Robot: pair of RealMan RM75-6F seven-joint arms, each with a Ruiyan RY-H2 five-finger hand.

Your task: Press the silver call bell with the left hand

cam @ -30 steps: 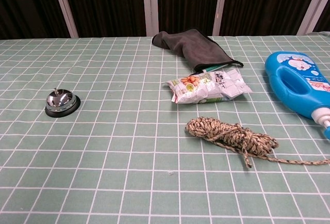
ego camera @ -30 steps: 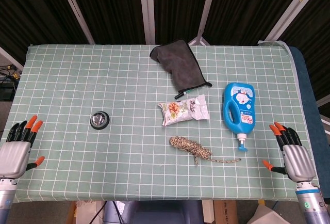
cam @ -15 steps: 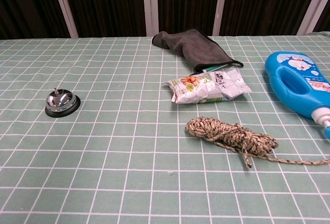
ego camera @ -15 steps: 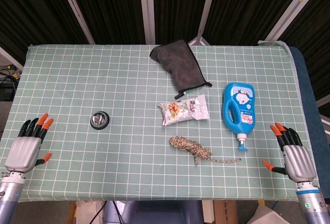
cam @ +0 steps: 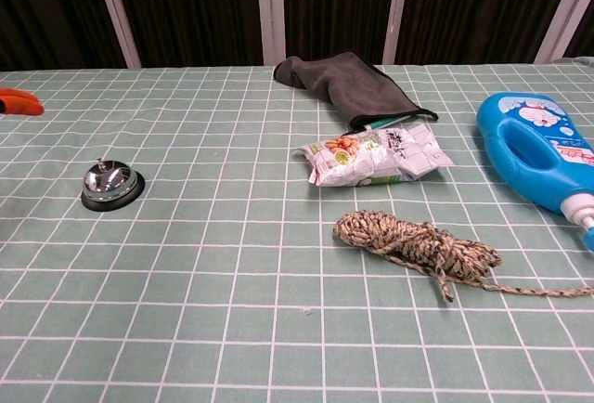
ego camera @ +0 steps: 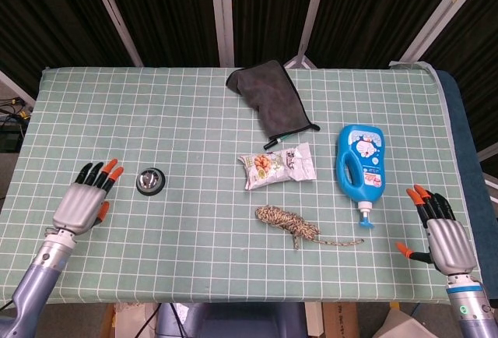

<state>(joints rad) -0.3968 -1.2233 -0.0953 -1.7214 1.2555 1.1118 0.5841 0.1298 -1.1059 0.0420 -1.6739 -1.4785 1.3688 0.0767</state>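
Your left hand (ego camera: 84,198) hovers over the checked table cloth (ego camera: 187,120) with its fingers extended and close together, holding nothing. The silver call bell (ego camera: 150,181) sits just to the right of its orange fingertips (ego camera: 113,168), not touched. Your right hand (ego camera: 442,232) hovers at the table's near right edge, fingers spread and empty, with the blue detergent bottle (ego camera: 360,163) ahead and to its left.
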